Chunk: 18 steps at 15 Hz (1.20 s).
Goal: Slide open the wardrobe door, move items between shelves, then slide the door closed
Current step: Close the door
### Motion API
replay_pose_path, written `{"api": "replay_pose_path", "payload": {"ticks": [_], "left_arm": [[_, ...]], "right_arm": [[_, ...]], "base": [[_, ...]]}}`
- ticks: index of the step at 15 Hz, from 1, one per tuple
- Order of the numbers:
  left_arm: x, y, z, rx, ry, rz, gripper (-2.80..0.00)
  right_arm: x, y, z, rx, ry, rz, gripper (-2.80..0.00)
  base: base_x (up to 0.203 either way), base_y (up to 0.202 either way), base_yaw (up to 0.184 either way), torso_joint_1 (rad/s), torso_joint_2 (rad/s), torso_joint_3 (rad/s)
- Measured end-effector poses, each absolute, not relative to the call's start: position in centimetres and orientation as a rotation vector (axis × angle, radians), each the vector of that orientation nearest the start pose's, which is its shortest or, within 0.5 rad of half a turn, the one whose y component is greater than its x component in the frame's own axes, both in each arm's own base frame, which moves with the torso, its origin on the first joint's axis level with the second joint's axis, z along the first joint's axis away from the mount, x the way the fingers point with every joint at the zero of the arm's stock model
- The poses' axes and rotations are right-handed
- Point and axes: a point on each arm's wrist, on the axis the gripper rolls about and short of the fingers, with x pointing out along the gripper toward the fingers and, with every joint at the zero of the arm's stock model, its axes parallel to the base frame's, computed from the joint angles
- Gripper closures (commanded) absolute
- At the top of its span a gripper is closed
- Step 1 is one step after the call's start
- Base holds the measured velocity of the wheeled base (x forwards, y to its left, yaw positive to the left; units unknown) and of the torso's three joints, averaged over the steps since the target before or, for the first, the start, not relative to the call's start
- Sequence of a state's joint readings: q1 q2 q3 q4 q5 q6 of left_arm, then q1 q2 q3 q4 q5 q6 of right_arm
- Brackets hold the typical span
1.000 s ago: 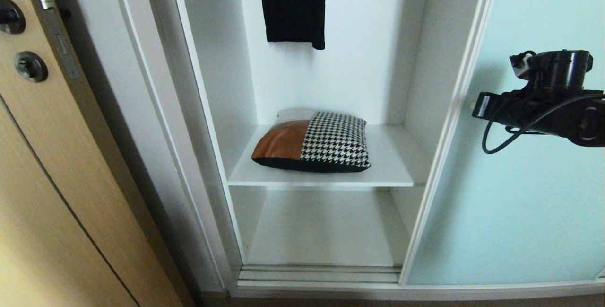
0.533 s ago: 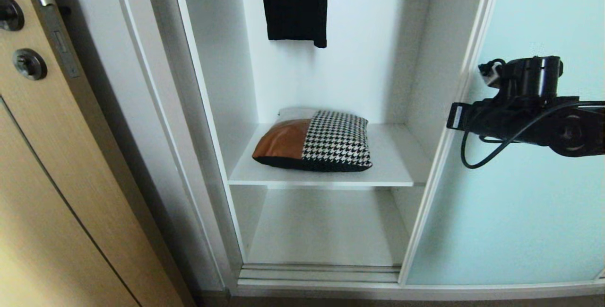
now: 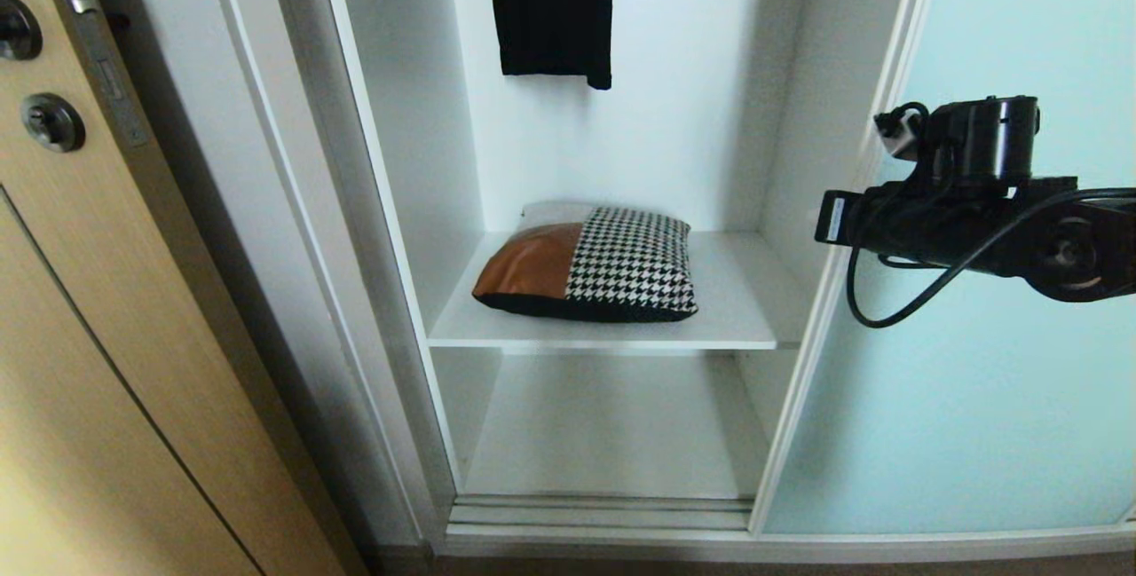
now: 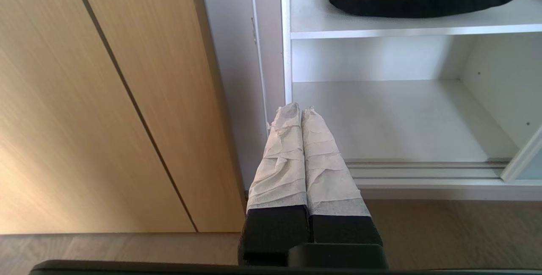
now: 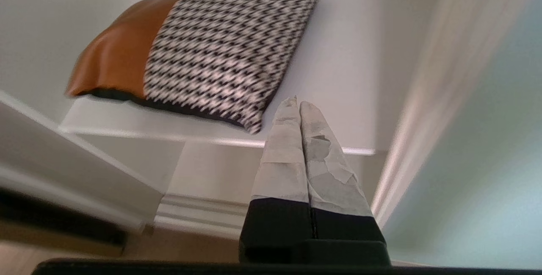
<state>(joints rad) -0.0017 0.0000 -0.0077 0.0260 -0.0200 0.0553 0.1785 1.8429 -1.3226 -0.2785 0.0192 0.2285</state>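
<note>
The sliding wardrobe door [image 3: 976, 381], a frosted aqua panel, stands slid to the right and leaves the white interior open. A tan leather and houndstooth cushion [image 3: 590, 265] lies flat on the upper shelf [image 3: 741, 310], above a bare lower shelf [image 3: 612, 434]. My right arm [image 3: 967, 203] reaches across the door's left frame edge at about cushion height. In the right wrist view my right gripper [image 5: 296, 103] is shut and empty. It points at the shelf's front edge, just right of the cushion [image 5: 211, 42]. My left gripper [image 4: 300, 109] is shut and empty, low by the wardrobe's left post.
A tan wood-grain door [image 3: 89, 336] with dark round hardware [image 3: 53, 122] stands left of the wardrobe. A black garment [image 3: 550, 8] hangs above the cushion. The sliding track [image 3: 603, 512] runs along the wardrobe's bottom edge, with wood floor [image 4: 444, 232] in front of it.
My right arm has swung left, from in front of the glass panel to the door's left frame edge. The cushion and door have not moved.
</note>
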Motion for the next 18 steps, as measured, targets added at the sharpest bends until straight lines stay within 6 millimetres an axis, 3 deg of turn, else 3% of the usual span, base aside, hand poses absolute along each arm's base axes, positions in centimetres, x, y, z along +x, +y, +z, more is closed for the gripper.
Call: {"api": "replay_pose_path", "payload": {"ticks": [2,7,9,13,18], "left_arm": [[-2.3,0.0,7.5,0.056,0.018,-0.022,0.00],[-2.3,0.0,7.5,0.055,0.018,-0.022,0.00],[-2.3,0.0,7.5,0.055,0.018,-0.022,0.00],[-2.3,0.0,7.5,0.055,0.018,-0.022,0.00],[-2.3,0.0,7.5,0.056,0.018,-0.022,0.00]], "right_arm": [[35.0,5.9,25.2,0.214,0.246,0.158,0.00],[32.0,0.6,27.3,0.304,0.232,0.116,0.00],[31.5,-0.7,27.3,0.349,0.270,0.150,0.00],[32.2,-2.1,26.6,0.482,0.329,0.244,0.00],[35.4,-2.9,25.1,0.571,0.365,0.211,0.00]], "base": [[0.000,0.000,0.000,0.000,0.00,0.000],[0.000,0.000,0.000,0.000,0.00,0.000],[0.000,0.000,0.000,0.000,0.00,0.000],[0.000,0.000,0.000,0.000,0.00,0.000],[0.000,0.000,0.000,0.000,0.00,0.000]]}}
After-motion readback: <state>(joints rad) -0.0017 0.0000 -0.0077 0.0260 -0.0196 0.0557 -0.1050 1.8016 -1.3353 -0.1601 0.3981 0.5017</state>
